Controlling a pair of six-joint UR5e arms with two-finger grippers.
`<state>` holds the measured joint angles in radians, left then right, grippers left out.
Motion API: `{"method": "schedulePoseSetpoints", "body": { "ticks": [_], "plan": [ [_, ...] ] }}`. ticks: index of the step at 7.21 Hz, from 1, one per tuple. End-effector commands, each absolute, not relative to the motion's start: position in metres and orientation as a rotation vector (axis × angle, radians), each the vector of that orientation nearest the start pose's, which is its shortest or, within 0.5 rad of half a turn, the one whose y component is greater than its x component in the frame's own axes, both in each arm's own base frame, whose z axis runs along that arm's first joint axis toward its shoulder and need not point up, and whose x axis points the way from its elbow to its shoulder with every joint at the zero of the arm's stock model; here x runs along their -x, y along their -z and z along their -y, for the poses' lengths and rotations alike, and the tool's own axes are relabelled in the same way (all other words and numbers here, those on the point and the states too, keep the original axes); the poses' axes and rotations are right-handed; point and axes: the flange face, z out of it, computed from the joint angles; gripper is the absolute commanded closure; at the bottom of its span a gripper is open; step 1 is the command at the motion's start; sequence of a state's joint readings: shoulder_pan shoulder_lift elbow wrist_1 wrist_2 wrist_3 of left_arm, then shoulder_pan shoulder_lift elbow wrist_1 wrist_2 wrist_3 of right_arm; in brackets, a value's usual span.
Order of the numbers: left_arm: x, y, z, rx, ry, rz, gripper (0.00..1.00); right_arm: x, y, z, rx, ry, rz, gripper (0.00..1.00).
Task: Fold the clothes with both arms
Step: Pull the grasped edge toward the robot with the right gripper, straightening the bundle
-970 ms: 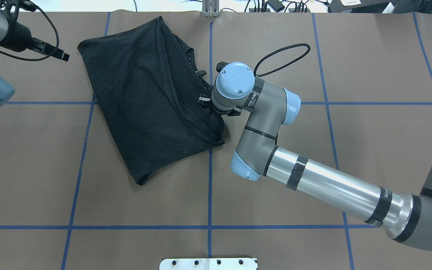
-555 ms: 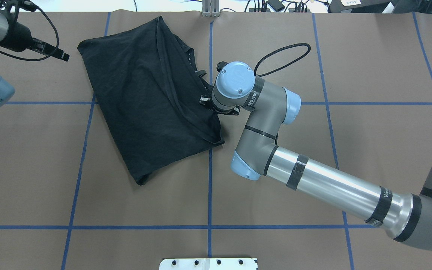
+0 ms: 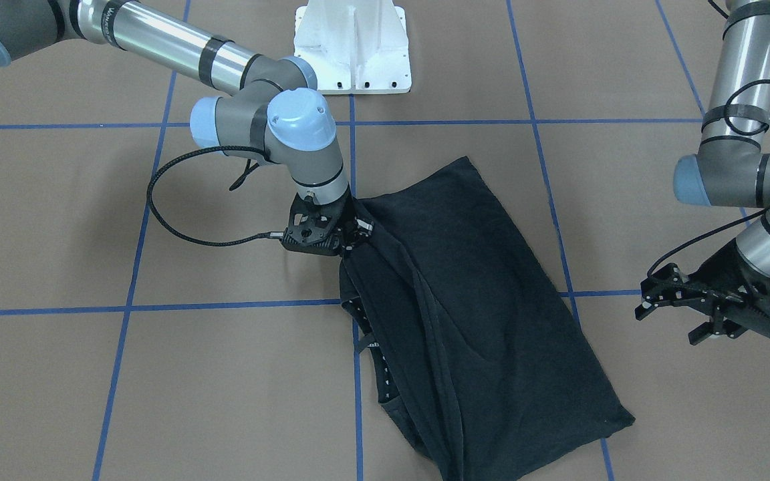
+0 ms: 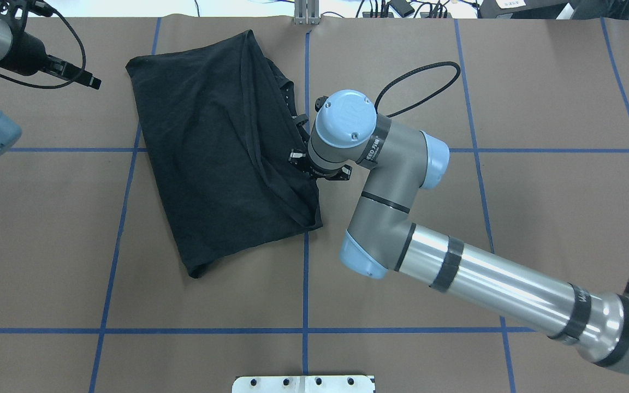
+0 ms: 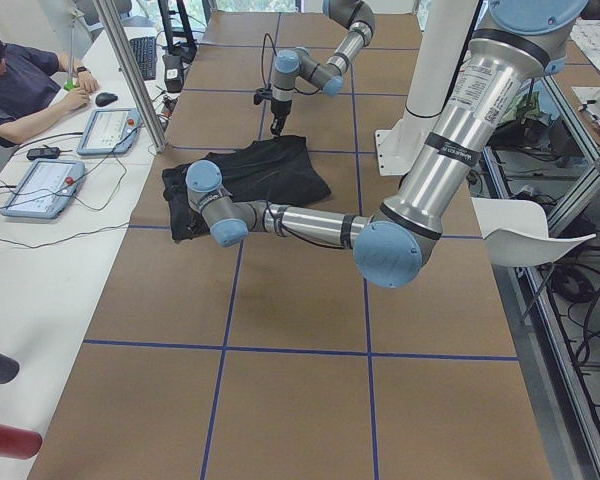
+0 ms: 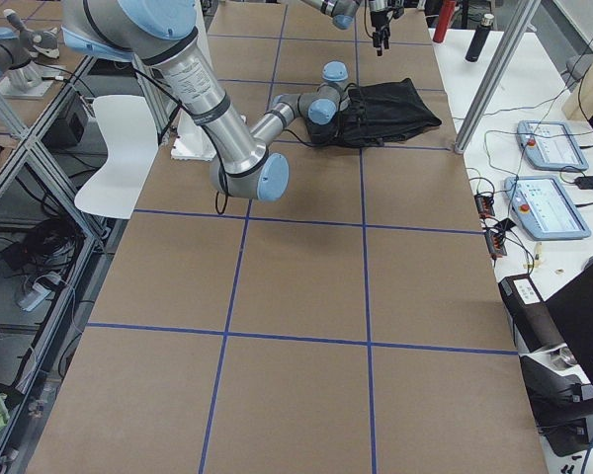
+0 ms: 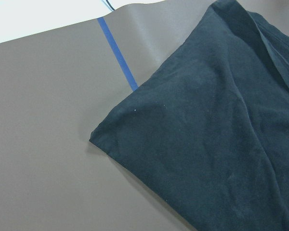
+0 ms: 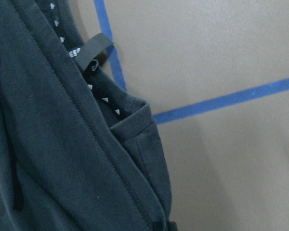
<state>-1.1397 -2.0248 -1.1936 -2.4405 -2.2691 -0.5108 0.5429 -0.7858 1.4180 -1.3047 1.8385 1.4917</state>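
The black t-shirt (image 4: 216,153) lies folded lengthwise on the brown table, left of centre; its graphic is hidden. The collar tag (image 8: 91,48) and dotted neck tape show in the right wrist view. My right gripper (image 3: 351,242) is down at the shirt's (image 3: 478,300) collar-side edge, shut on the cloth. From overhead the wrist (image 4: 342,125) covers most of it. My left gripper (image 3: 672,317) hangs open and empty above the table, well off the shirt's far left corner (image 7: 94,137).
The white pedestal base (image 3: 351,47) stands at the robot's side of the table. A black cable (image 4: 418,82) loops off the right wrist. Blue tape lines (image 4: 305,273) grid the table. A person sits with tablets (image 5: 110,130) beyond the far edge.
The right gripper has pulled the shirt's edge a little to the right and towards the robot. The whole shirt has turned slightly. The left arm has not moved.
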Motion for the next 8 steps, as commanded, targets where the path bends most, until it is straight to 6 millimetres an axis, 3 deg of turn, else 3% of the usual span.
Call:
{"method": "schedulePoseSetpoints", "body": {
  "ticks": [1,2,3,5,6,7,8],
  "plan": [
    [-0.229,-0.477,0.662,-0.514,-0.261,-0.986,0.00,0.568,-0.228,0.407,0.008,-0.289,0.953,1.00],
    [-0.229,-0.477,0.662,-0.514,-0.261,-0.987,0.00,0.572,-0.233,0.381,0.003,-0.298,0.955,1.00],
    [-0.230,-0.476,0.662,-0.514,-0.263,-0.988,0.00,0.578,-0.232,0.368,-0.008,-0.291,0.954,1.00],
    [-0.231,-0.476,0.662,-0.513,-0.263,-0.989,0.00,0.574,-0.241,0.364,-0.005,-0.290,0.946,1.00],
    [-0.233,-0.476,0.661,-0.513,-0.266,-0.991,0.00,0.571,-0.244,0.361,-0.002,-0.286,0.945,0.94],
    [-0.233,-0.475,0.661,-0.513,-0.266,-0.991,0.00,0.573,-0.247,0.363,-0.010,-0.288,0.937,0.01],
    [-0.233,-0.475,0.661,-0.515,-0.266,-0.992,0.00,0.572,-0.248,0.373,-0.040,-0.300,0.927,0.00]
  ]
}}
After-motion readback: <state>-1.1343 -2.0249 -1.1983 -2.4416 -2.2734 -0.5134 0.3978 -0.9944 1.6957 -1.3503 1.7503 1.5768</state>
